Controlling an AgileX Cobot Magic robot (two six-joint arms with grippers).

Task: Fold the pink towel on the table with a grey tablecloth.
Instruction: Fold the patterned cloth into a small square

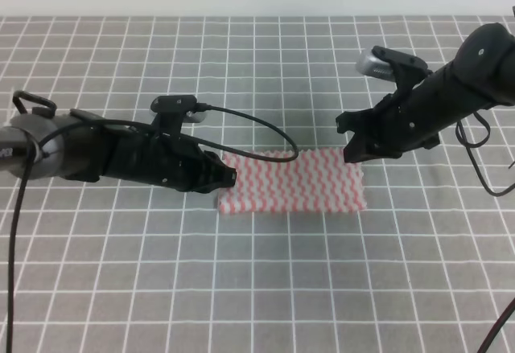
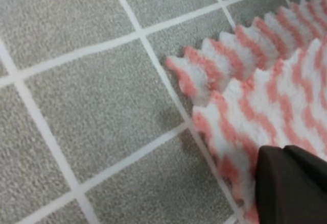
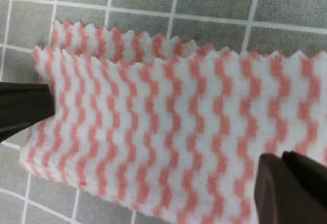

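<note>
I count one pink towel on the table with a grey tablecloth, lying a little right of the middle. It is already doubled over into a long strip running left to right: two layers, the upper one set back a touch so that a second serrated edge of the lower layer peeks out along the far side, which shows clearly in my right wrist view and at the corner in my left wrist view.

I have two grippers in play. My left gripper reaches in from the left, lying low, its tip at the towel's left end; in the left wrist view only one dark finger shows over the cloth, so I cannot tell whether its jaws are parted or closed.

My right gripper comes down from the far right to the towel's far right corner. I cannot tell its state either: its wrist view shows something of its dark fingers over the towel's near edge, but not whether they are parted.

One black cable loops from my left arm across the cloth.
</note>
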